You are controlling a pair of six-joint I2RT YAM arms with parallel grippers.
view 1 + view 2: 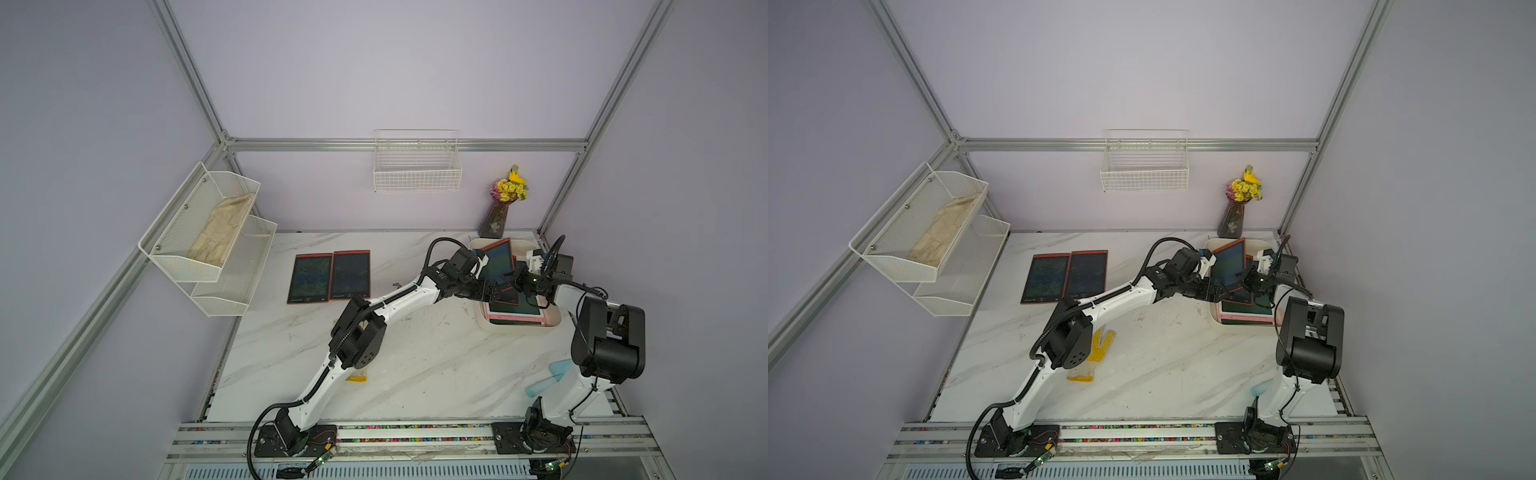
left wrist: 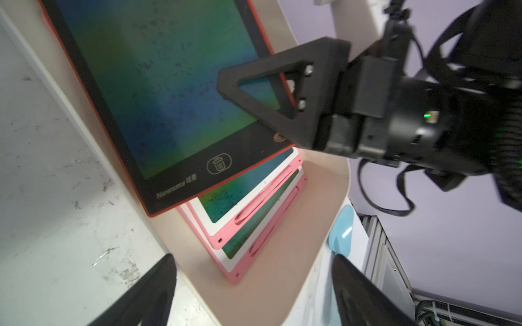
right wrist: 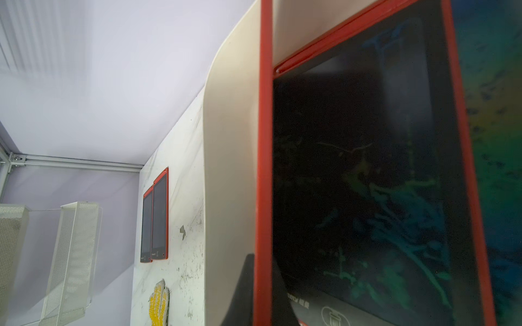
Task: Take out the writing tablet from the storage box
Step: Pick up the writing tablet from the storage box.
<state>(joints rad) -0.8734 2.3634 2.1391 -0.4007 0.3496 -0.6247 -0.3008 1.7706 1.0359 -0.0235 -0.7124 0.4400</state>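
Observation:
The cream storage box sits at the table's back right. A red-framed writing tablet stands tilted up out of it, its far end high. My right gripper is shut on that tablet's edge, with a finger on each face. My left gripper hangs open over the box's near left corner, holding nothing. Another red tablet and two pink ones lie stacked in the box.
Two red tablets lie side by side at the table's back left. A yellow glove lies under my left arm. A flower vase stands behind the box. A wire basket and mesh shelf hang on the walls.

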